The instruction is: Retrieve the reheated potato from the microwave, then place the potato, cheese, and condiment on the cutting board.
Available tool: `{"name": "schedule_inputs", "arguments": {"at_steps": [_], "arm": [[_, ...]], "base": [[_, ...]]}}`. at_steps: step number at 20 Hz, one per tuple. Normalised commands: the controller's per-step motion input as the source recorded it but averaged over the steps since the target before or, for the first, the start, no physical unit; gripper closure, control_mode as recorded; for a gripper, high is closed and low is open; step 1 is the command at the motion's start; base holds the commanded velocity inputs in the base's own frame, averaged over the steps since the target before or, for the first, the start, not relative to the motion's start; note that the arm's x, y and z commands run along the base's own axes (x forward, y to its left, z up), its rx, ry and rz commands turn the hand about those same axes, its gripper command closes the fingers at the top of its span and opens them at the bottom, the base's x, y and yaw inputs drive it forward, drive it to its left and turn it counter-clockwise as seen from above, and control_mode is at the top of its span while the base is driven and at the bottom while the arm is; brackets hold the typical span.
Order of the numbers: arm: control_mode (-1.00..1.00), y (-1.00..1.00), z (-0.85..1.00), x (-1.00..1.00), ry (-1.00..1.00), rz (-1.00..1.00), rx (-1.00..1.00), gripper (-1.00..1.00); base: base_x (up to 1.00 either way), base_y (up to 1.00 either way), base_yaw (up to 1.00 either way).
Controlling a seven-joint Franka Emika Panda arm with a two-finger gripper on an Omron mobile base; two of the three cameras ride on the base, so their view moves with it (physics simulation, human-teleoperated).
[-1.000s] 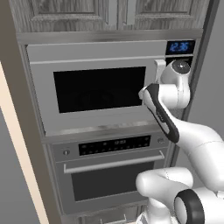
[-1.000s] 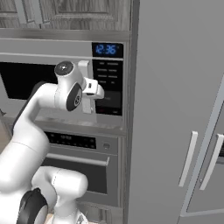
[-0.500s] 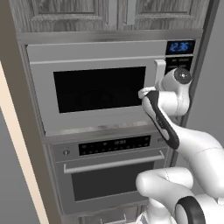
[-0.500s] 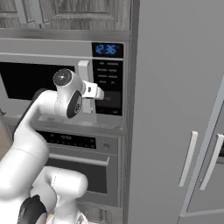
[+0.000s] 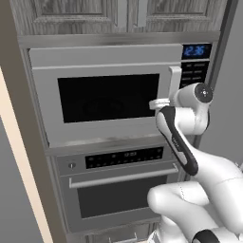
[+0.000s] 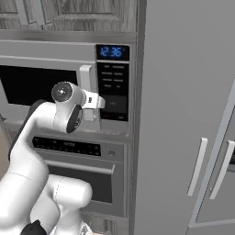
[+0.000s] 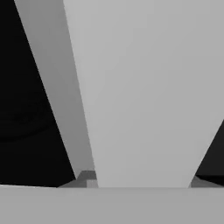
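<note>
Gripper (image 5: 163, 101) — at the vertical door handle (image 5: 174, 81) of the microwave (image 5: 118, 92).
Door slightly ajar, dark window beside the handle; keypad and blue display on the right; steel oven (image 5: 121, 187) below. The hand view has the pale handle directly ahead — whether the fingers are spread or clamped cannot be told.

Microwave (image 5: 109, 95) sat built into tall cabinet column, door slightly ajar, dark window showing nothing inside. Wood-grain cupboard doors (image 5: 123, 12) directly above. Steel oven (image 5: 121, 185) with bar handle directly below, in same column.
</note>
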Motion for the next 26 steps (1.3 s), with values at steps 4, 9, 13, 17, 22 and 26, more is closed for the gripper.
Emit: {"name": "schedule_inputs", "arguments": {"at_steps": [4,9,13,17,22,26], "arm": [[-1.0,0.49,0.0,-0.64,0.0,0.0,0.0,1.0],[-1.0,0.36,0.01,-0.72,0.0,0.0,0.0,1.0],[-1.0,0.24,0.05,-0.65,0.14,0.0,0.01,1.0],[-1.0,0.26,0.03,-0.69,0.07,0.0,0.01,1.0],[-1.0,0.38,0.04,-0.68,0.0,0.0,0.01,1.0],[-1.0,0.42,0.0,-0.66,0.0,0.0,0.0,1.0]], "base": [[0.0,0.0,0.0],[0.0,0.0,0.0],[0.0,0.0,0.0],[0.0,0.0,0.0],[0.0,0.0,0.0],[0.0,0.0,0.0]]}}
